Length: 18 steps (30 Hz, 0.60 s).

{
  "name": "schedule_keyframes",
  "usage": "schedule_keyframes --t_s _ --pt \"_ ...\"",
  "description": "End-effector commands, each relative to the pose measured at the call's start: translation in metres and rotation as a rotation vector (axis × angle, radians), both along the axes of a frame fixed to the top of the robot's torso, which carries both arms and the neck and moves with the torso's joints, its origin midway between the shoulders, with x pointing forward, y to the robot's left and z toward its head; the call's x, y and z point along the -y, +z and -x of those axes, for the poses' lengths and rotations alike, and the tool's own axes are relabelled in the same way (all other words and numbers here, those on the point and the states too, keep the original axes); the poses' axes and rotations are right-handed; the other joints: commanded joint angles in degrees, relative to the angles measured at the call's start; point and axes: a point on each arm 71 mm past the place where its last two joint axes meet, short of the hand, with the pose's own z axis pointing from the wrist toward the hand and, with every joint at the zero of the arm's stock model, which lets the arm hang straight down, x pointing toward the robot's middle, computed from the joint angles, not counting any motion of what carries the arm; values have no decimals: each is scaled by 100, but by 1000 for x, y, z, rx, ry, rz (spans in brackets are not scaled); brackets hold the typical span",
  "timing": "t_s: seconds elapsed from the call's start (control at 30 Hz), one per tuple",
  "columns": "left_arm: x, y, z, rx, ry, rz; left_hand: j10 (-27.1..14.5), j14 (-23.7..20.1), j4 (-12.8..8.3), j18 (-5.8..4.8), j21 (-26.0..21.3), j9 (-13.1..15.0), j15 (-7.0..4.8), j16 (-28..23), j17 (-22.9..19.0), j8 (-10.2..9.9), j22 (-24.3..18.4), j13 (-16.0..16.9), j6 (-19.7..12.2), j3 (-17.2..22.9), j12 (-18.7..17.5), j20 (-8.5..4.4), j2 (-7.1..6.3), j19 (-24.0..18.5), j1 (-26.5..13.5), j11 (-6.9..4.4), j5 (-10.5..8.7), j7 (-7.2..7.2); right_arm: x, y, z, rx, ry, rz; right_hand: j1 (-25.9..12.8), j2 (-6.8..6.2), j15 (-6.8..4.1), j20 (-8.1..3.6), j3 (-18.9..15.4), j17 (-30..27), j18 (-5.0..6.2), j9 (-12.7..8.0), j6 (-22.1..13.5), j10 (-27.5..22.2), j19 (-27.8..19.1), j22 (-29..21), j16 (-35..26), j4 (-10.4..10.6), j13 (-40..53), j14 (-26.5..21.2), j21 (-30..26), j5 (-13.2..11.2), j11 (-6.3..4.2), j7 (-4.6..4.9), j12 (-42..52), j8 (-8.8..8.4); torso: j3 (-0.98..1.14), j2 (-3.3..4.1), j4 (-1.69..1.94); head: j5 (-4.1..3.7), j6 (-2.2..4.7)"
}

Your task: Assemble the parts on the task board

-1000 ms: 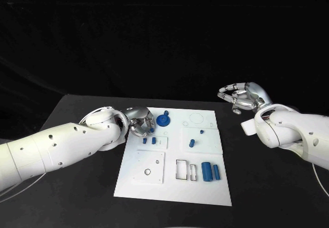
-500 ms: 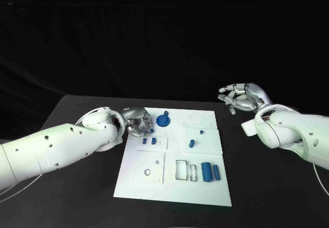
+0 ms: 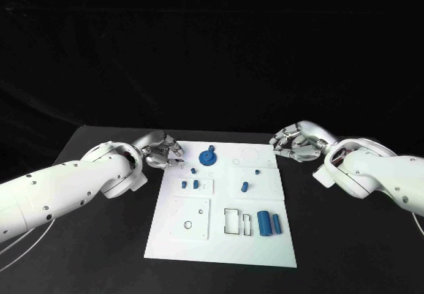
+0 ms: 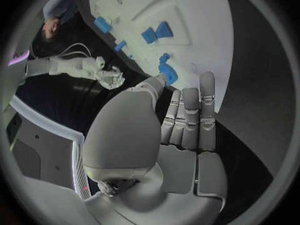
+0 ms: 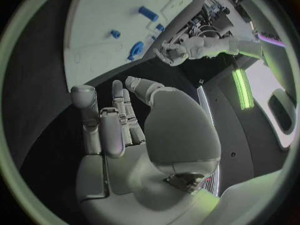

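Lying mid-table, the board (image 3: 221,245) carries blue parts (image 3: 270,222). Left hand (image 3: 162,151) hangs at its far left corner, fingers apart, empty, near the round part (image 3: 208,157). Right hand (image 3: 297,142) hovers off the far right corner, empty too.

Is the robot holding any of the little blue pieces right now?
No. The left hand and right hand both hold nothing; their fingers are apart, off the task board.
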Motion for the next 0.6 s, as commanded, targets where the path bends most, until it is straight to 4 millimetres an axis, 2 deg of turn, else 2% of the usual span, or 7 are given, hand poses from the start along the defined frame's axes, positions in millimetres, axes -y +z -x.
schedule_keyframes --t_s 0.03,0.17,0.27,0.6 --pt "-9 9 0 -43 95 408 141 -49 -12 89 -52 3 -33 -49 -65 44 -28 15 108 208 102 -39 20 -31 123 -37 27 -29 -11 -8 9 53 118 309 43 -13 1 -5 3 27 -15 -15 58 55 56 50 42 -39 -84 154 49 -32 2 -4 -104 -43 -5 11 -6 -133 30" --pt "-14 13 4 -71 123 574 430 -193 -79 86 -168 22 -132 -257 -198 114 -99 14 271 588 245 -126 -124 -105 178 -156 18 -147 -20 -11 17 108 148 419 0 -27 10 1 -4 38 -28 -43 96 88 83 120 49 -66 -223 158 109 -62 13 -3 -284 -69 -9 12 2 -221 48" --pt "-15 16 8 -88 130 689 619 -325 -142 80 -253 58 -172 -415 -280 169 -138 5 394 737 281 -161 -171 -207 146 -210 6 -195 -28 -13 23 151 167 481 -40 -49 29 13 -6 32 -30 -66 93 60 79 132 47 -70 -325 156 107 -83 38 12 -422 -100 -13 13 0 -260 53" --pt "-11 21 21 -102 116 883 768 -406 -223 78 -324 92 -166 -541 -350 194 -168 -19 483 862 240 -169 -160 -295 59 -213 -5 -176 -50 -17 34 242 182 556 -95 -94 45 31 -21 120 -50 -92 111 88 131 230 88 -68 -450 177 198 -140 52 17 -565 -127 -23 9 6 -297 48"
